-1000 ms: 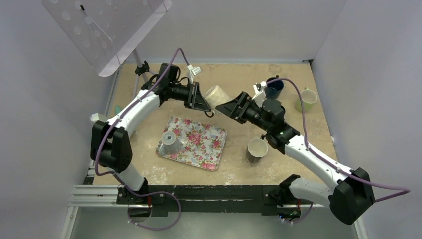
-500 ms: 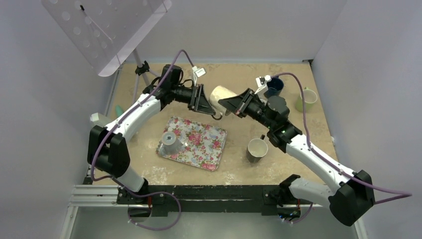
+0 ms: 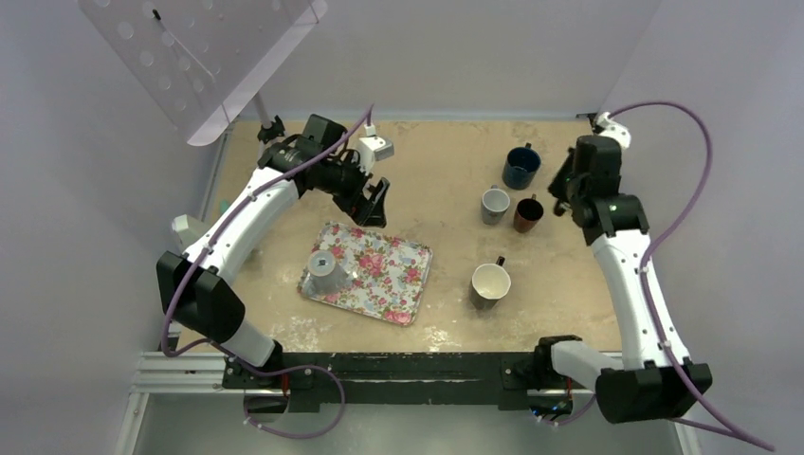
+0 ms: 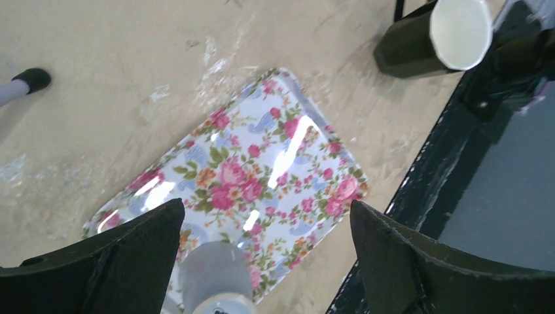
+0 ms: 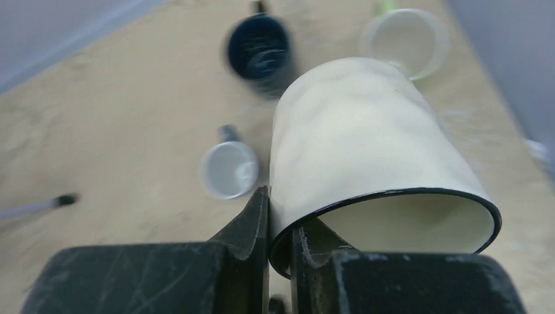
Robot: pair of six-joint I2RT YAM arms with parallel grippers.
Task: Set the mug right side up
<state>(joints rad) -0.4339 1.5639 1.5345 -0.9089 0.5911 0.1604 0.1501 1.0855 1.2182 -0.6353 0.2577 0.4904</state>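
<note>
The mug [image 5: 353, 144] is cream with a black rim. In the right wrist view it is held tilted, with its mouth towards the camera and its base pointing away over the table. My right gripper [image 5: 280, 222] is shut on its rim, one finger inside the wall and one outside. In the top view the right wrist [image 3: 595, 166] is raised at the far right and covers the mug. My left gripper [image 3: 373, 201] hangs open and empty above the far edge of the floral tray [image 3: 398, 275]; its wrist view shows the left gripper [image 4: 266, 204] wide apart over that floral tray [image 4: 288, 163].
A grey mug [image 3: 327, 270] stands upside down on the tray. A black mug [image 3: 489, 284] stands upright near the front. Blue [image 3: 520, 168], grey [image 3: 494, 203] and brown [image 3: 527, 213] mugs stand at the back right, and a green mug [image 5: 406, 39] beyond them. A tripod leg [image 4: 19, 84] stands at the left.
The left gripper opened, let go of the cream mug and drew back to the left. The right gripper shut on the mug's rim and carried it to the far right.
</note>
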